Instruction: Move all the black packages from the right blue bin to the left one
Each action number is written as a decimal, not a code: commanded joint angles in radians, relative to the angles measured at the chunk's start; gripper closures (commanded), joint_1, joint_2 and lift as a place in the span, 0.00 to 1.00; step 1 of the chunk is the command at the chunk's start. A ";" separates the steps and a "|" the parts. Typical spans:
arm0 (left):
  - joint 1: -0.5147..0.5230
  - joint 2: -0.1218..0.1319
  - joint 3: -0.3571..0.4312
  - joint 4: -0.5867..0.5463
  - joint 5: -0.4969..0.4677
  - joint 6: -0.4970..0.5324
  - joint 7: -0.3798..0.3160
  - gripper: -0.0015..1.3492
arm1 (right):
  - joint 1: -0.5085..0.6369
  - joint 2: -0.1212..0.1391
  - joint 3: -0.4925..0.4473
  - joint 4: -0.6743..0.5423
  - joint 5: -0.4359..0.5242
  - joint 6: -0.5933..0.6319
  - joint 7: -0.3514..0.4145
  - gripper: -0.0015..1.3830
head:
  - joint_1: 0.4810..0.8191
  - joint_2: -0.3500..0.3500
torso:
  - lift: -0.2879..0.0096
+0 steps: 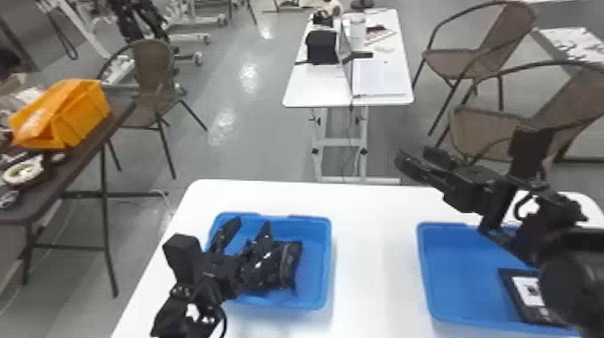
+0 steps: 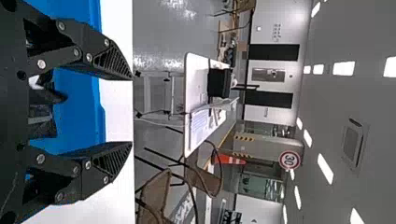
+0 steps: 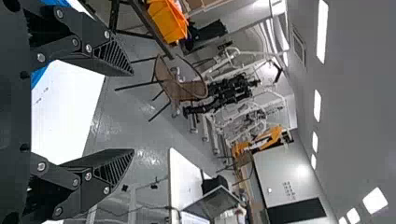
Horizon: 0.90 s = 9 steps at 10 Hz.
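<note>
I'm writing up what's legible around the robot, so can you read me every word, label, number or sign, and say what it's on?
"30": the round red-rimmed sign, seen sideways.
Unreadable, too small or blurred: the white label on the black package in the right blue bin.
Unreadable, too small: the dark marks on the far wall.

The left claw (image 1: 249,227) is pointing forward, its two black fingers (image 2: 109,58) standing well apart, their tips not touching. The left arm (image 1: 173,314) is lying behind that claw, bending at the wrist. Well apart to its right, the right claw (image 1: 414,157) is angling forward and leftward, its fingers (image 3: 109,56) also standing wide open. The right arm (image 1: 570,269) is extending behind and rightward of this claw.
</note>
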<state>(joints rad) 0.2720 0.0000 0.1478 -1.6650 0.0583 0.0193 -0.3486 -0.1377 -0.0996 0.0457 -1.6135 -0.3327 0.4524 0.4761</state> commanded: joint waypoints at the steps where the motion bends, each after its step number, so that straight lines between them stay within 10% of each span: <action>1: 0.012 -0.003 0.010 -0.025 0.026 0.005 -0.001 0.11 | 0.036 -0.002 -0.044 -0.048 0.032 0.019 -0.019 0.36 | 0.63 0.69 | 0.97; 5: 0.023 -0.003 0.092 -0.185 0.071 0.048 -0.001 0.05 | 0.236 -0.002 -0.147 -0.201 0.040 0.152 -0.327 0.36 | 0.63 0.58 | 0.97; 9: 0.019 -0.003 0.073 -0.210 0.112 0.077 0.003 0.05 | 0.279 -0.002 -0.198 -0.195 0.100 0.298 -0.412 0.36 | 0.63 0.51 | 0.97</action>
<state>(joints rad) 0.2916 0.0000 0.2232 -1.8734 0.1656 0.0958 -0.3450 0.1363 -0.1022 -0.1460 -1.8105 -0.2435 0.7348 0.0662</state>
